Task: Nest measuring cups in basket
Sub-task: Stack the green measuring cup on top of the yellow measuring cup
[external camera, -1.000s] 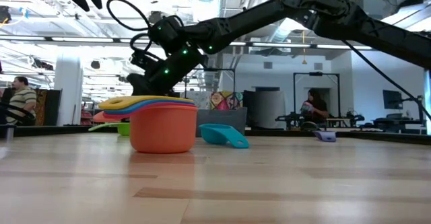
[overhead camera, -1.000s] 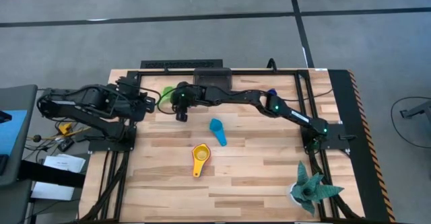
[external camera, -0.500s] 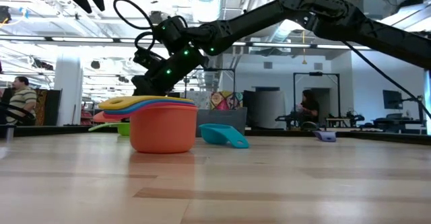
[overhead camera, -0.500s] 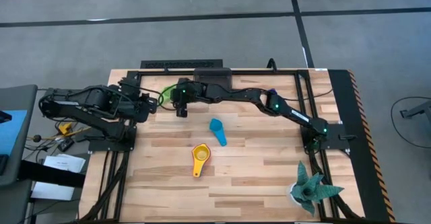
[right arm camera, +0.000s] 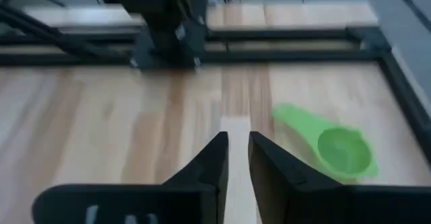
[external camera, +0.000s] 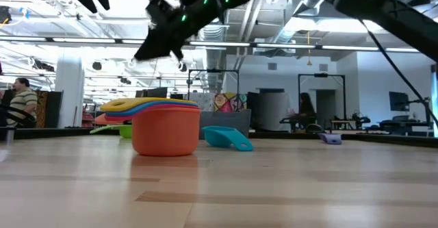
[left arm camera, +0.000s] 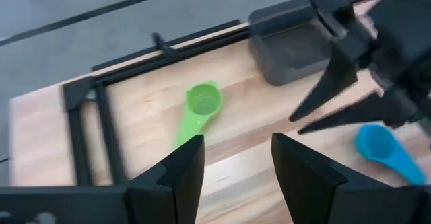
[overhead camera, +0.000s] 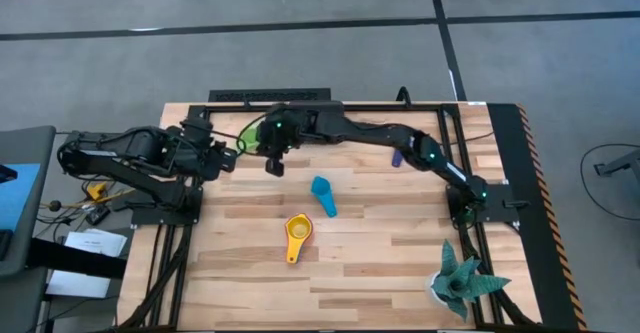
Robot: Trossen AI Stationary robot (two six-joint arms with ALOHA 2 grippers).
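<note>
A green measuring cup [overhead camera: 248, 133] lies on the table by the far left, seen also in my right wrist view [right arm camera: 340, 150] and my left wrist view [left arm camera: 202, 103]. A light blue cup [overhead camera: 323, 195] lies mid-table. Nearer the front stands a stack of nested cups [overhead camera: 297, 236], yellow uppermost, orange at the bottom [external camera: 166, 129]. A small dark blue cup [overhead camera: 397, 158] lies to the right. The dark grey basket [left arm camera: 289, 46] sits at the far edge. My right gripper [overhead camera: 272, 163] hangs above the table beside the green cup, its fingers [right arm camera: 215, 163] a narrow gap apart and empty. My left gripper [left arm camera: 237, 163] waits open at the left.
A teal spiky plant-like object [overhead camera: 462, 281] stands at the near right corner. A black frame [overhead camera: 300, 98] runs along the table's far edge and sides. People show in the room beyond the table in the low view.
My right gripper has risen well clear of the table from a low spot beside the green cup, moving fast in the last half second. The green cup stays lying on the table. The other cups have not moved.
</note>
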